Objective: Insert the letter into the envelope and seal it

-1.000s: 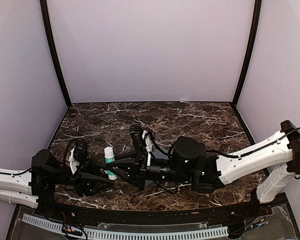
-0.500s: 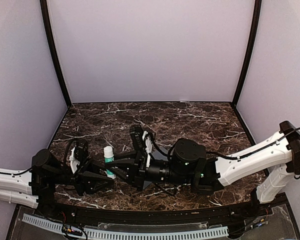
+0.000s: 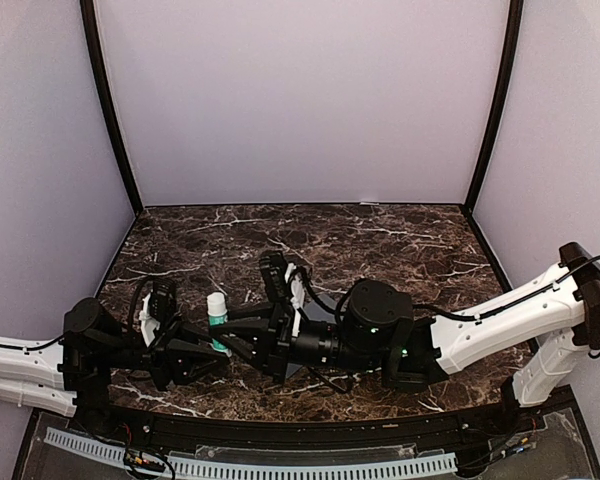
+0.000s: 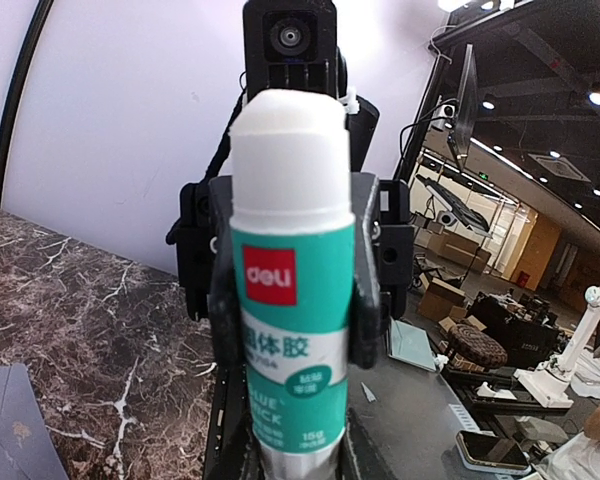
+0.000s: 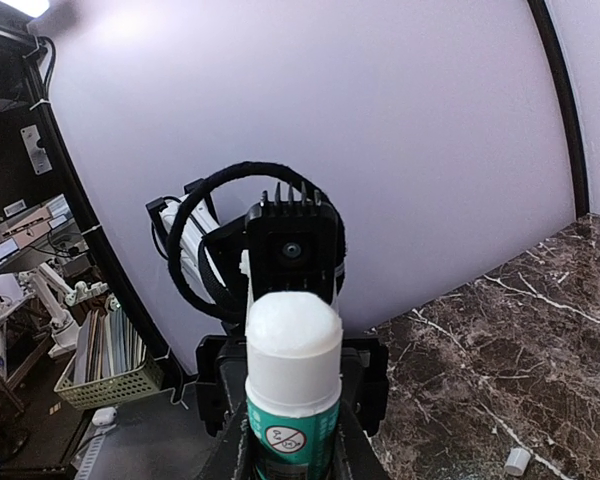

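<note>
Now, glue stick (image 4: 290,300) (uncapped) clamped by right gripper (image 5: 292,448), hold of left gripper (image 4: 295,452) unclear

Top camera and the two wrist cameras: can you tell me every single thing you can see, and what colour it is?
glue stick: one, white and green, upright between the two grippers, no cap on
small cap: one, white, lying on the table
envelope: one, grey-blue, flat on the table, only a corner shows
letter: none in view
table: one, dark brown marble
walls: pale lilac, around the table
right gripper: black, shut on the glue stick's middle
left gripper: black, around the stick's lower part; grip unclear
left arm: white and black, from the left edge
right arm: white and black, from the right edge
</note>
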Available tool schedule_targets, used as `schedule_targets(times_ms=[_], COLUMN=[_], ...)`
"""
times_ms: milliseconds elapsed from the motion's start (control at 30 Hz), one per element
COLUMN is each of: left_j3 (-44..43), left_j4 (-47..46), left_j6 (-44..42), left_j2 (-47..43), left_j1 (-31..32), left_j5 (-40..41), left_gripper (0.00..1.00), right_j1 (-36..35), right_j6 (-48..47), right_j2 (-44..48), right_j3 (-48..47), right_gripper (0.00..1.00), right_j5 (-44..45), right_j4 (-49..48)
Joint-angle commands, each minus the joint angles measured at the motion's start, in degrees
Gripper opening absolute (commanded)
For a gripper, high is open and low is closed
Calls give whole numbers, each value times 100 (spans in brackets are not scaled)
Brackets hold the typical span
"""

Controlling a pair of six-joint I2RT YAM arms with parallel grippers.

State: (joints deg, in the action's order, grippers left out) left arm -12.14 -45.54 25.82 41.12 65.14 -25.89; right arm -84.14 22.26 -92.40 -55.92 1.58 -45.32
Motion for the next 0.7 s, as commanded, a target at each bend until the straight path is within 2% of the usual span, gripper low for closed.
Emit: schedule_targets(times_ms=[0,33,67,133,167,200,433,667], left_j3=[-17,-17,-16,-16,-27,-39,-167,-208], left_j4=[-118,-107,-83,-6,87,154,784,875], left_j6=[-60,-60,-67,-83,-125,-158,-426,-470], left_j2=[-115,-140,-149,-192,-217,-227,-100,-12], left_j1=[-11,-11,-11,-11,-11,-11,-2,-2], left_j5=[53,64,99,209,274,448,1680,1984], left_gripper=[7,6,6,5,5,5,4,4], right_j1=[-66,-62,-63,-67,-68,-68,-201,-359], right_j6=[-39,-50,-66,-115,-110,-104,-240,-362], right_j2=[9,22,39,112,147,182,115,-314], right_j3=[-114,-112,-124,-118,-120,-122,-469,-1085], right_gripper=[0,1,13,44,54,58,58,45], right_j5=[89,117,163,341,491,670,1622,2468], right_j4=[-218,-120,14,309,452,602,1170,1652])
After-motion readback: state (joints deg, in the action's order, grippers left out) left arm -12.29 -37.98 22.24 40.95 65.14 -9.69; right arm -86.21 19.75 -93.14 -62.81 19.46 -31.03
